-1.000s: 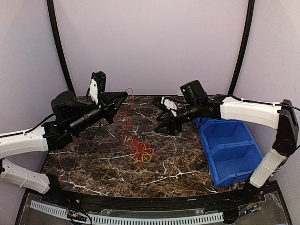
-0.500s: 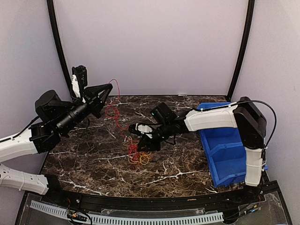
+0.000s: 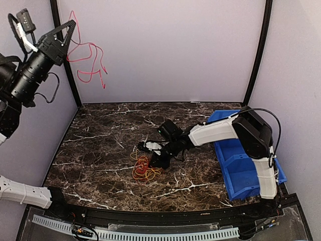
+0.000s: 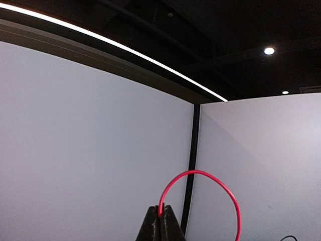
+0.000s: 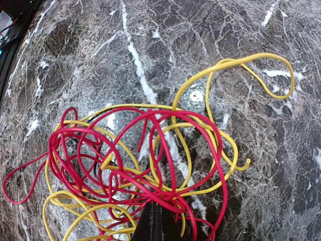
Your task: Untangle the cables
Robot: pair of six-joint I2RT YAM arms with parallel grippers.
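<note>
A single red cable (image 3: 86,59) hangs in the air at the top left, clear of the table, pinched at one end by my shut left gripper (image 3: 70,23). In the left wrist view the red cable (image 4: 208,175) arcs up out of the closed left gripper (image 4: 161,215). A tangled bundle of red and yellow cables (image 3: 145,168) lies on the marble table (image 3: 100,165) near the middle. My right gripper (image 3: 153,160) is down at the bundle's right edge. Up close, the right gripper (image 5: 161,207) is shut where red strands of the bundle (image 5: 125,165) converge.
A blue two-compartment bin (image 3: 243,163) stands at the table's right edge, beside the right arm. Black frame posts (image 3: 257,55) rise at the back corners in front of pale walls. A loose yellow cable end (image 5: 246,163) curls to the right of the bundle.
My left gripper rose high to the upper left, lifting the red cable free of the bundle. My right gripper came down onto the bundle and shut.
</note>
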